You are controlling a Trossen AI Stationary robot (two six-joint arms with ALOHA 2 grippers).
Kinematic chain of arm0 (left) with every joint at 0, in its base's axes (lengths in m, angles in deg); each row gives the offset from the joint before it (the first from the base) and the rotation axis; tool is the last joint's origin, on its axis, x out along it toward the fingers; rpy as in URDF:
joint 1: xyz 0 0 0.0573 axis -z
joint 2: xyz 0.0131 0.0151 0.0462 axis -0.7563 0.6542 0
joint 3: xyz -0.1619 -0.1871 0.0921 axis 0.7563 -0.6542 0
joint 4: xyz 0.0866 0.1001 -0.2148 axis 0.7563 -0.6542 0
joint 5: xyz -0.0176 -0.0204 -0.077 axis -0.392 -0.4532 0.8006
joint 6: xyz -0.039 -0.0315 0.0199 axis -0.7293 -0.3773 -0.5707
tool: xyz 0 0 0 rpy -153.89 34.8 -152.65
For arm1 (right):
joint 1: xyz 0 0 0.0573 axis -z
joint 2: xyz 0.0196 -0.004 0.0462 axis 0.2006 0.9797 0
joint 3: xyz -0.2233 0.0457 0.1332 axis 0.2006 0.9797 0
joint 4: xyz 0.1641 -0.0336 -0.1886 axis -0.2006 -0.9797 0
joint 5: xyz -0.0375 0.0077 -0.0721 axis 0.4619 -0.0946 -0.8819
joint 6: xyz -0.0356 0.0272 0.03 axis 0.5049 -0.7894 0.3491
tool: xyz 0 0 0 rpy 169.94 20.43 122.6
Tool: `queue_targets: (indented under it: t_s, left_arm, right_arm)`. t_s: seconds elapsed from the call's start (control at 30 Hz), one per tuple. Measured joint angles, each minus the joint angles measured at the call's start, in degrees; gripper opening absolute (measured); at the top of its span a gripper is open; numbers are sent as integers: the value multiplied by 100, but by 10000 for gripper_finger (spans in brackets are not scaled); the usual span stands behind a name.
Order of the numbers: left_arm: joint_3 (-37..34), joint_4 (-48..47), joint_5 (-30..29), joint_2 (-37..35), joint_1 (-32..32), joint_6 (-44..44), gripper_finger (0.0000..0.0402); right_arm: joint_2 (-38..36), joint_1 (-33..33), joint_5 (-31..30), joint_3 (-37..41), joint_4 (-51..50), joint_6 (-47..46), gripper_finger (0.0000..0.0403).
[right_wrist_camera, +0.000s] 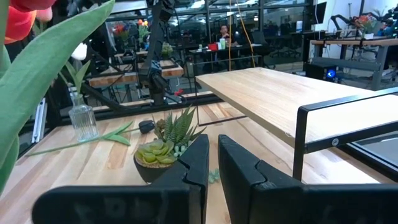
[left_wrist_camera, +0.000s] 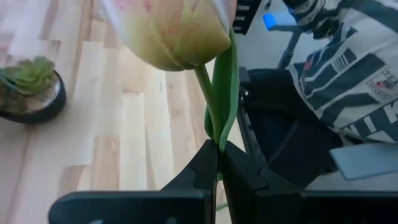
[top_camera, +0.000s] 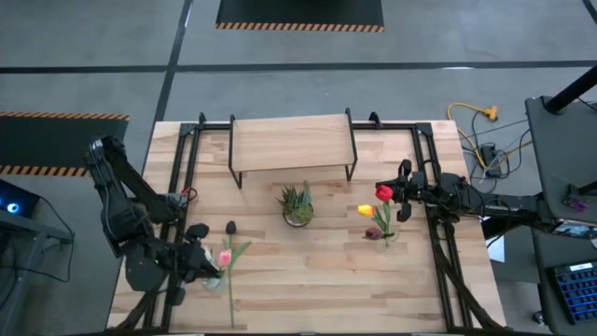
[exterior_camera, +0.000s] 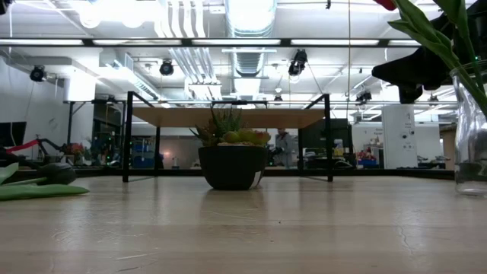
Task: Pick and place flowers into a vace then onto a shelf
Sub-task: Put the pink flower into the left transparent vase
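High view: left pincer [top_camera: 207, 266] sat at the near left of the worktop [top_camera: 308, 280], clamped on the thin stem of a pink tulip [top_camera: 224, 257], beside a clear vase [top_camera: 214, 279]. Stem rose from its fingertips, head just above. Right pincer [top_camera: 403, 196] was nearly shut, empty, beside a red tulip [top_camera: 383, 193], above a second vase [top_camera: 384, 234] holding yellow and maroon heads. Shelf [top_camera: 291, 143] stood at the far edge, about midway between the arms. No legible writing.
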Motion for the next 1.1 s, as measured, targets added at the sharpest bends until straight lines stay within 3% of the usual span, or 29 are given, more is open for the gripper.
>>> queue_targets:
  t_s: [0.43, 0.7, 1.1]
  left_arm:
    - [-1252, 1031, 0, -355, 230, -65, 0]
    - [-1967, 1537, 44, -778, 228, -578, 0]
    - [-2082, 1642, 158, -1435, 228, -800, 33]
  right_arm:
    - [-4, 1, 0, 0, -1, 0, 28]
    - [-4, 0, 0, 0, 0, 0, 28]
    - [-2, 0, 0, 0, 2, -187, 28]
